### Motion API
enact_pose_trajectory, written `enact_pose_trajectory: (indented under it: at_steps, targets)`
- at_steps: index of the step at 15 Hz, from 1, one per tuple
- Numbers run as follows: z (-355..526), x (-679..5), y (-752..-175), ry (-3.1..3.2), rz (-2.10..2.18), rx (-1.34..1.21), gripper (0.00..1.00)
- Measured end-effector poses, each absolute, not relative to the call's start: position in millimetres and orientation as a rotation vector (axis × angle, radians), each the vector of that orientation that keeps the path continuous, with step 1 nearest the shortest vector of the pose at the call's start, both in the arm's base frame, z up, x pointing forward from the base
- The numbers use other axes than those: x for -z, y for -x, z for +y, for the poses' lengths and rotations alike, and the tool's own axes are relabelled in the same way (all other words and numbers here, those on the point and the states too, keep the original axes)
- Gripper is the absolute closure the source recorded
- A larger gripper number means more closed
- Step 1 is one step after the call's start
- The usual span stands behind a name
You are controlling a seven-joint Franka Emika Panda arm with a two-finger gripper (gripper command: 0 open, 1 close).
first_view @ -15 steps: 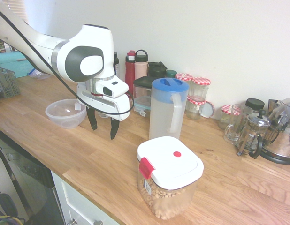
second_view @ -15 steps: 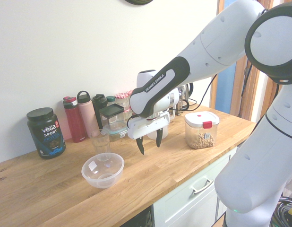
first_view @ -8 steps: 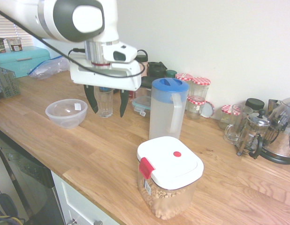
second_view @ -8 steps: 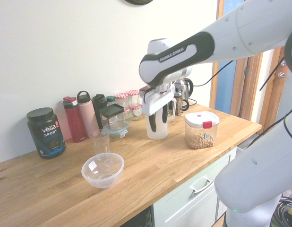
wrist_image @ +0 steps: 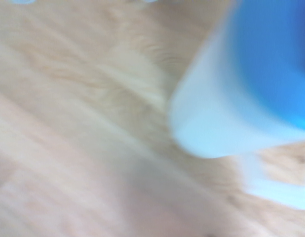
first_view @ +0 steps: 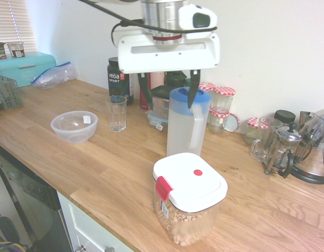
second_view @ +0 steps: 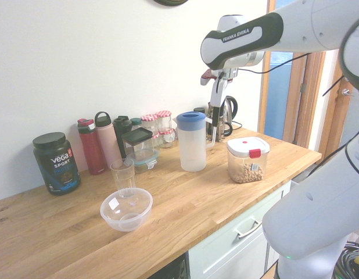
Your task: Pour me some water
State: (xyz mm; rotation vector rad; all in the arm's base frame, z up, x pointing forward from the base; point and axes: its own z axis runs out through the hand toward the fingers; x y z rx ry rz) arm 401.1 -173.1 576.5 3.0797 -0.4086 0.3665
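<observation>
A translucent water pitcher [first_view: 186, 126] with a blue lid stands mid-counter, its handle toward the front right; it also appears in the second exterior view [second_view: 191, 144] and as a blur in the wrist view [wrist_image: 216, 118]. An empty clear glass [first_view: 116, 113] [second_view: 122, 174] stands to its left in the first exterior view. My gripper [first_view: 168, 90] [second_view: 216, 110] hangs open at about the height of the pitcher's lid, fingers spread wide, holding nothing. It is not touching the pitcher.
A clear plastic bowl [first_view: 74, 126] sits left of the glass. A white-lidded container [first_view: 188, 202] with a red latch stands near the counter's front edge. Bottles, jars [first_view: 223, 100], a French press [first_view: 281, 151] and a kettle line the back wall.
The arm has risen from low beside the bowl and glass and moved over to beside the pitcher. The fingers stayed open.
</observation>
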Motion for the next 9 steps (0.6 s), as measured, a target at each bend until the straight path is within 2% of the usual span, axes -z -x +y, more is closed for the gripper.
enact_pose_trajectory:
  at_steps: [9]
  targets:
    - [-209.1,-521.6,-482.1,-3.075,-0.476,-0.262,0.0]
